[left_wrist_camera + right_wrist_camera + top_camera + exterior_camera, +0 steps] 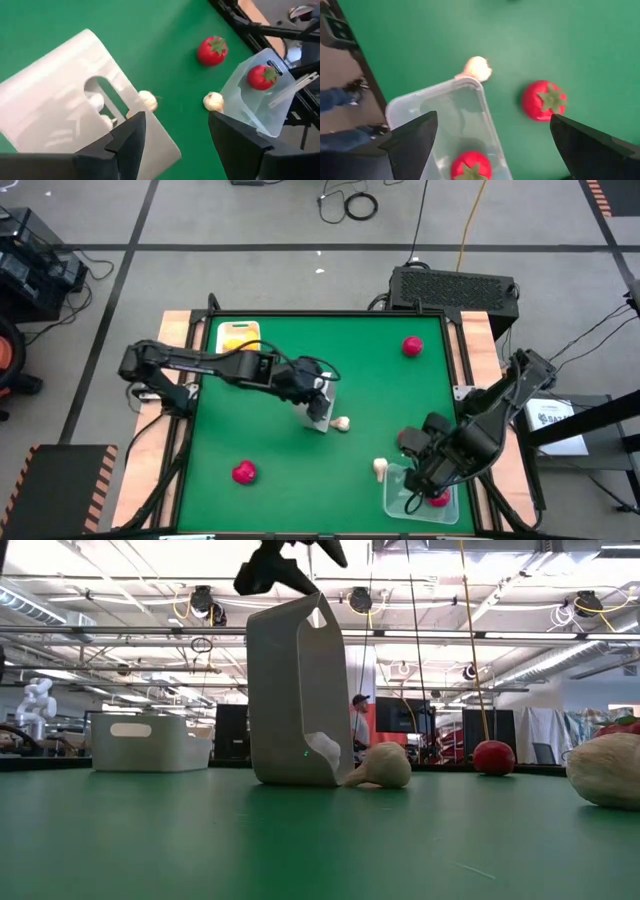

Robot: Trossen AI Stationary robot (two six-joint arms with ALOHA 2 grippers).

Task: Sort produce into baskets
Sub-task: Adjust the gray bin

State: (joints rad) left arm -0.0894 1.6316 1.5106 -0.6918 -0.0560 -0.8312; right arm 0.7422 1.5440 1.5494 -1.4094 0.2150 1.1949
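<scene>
A whitish basket stands tipped up on one end at the table's middle; it also shows in the low view. My left gripper is open at its raised end. A garlic bulb lies against its foot. My right gripper is open and hovers over a clear basket at the near right, which holds a tomato. Beside that basket lie a garlic bulb and a tomato. An opaque white basket with lemons sits at the far left. My left gripper comes from above, and one finger lies against the tipped basket's wall near its raised end. The basket's lower end rests on the table and the basket stands nearly upright. Whether the other finger touches it, I cannot tell.
Tomatoes lie loose at the far right and the near left. The tipped basket stands on the green mat between them. A black box stands beyond the far edge.
</scene>
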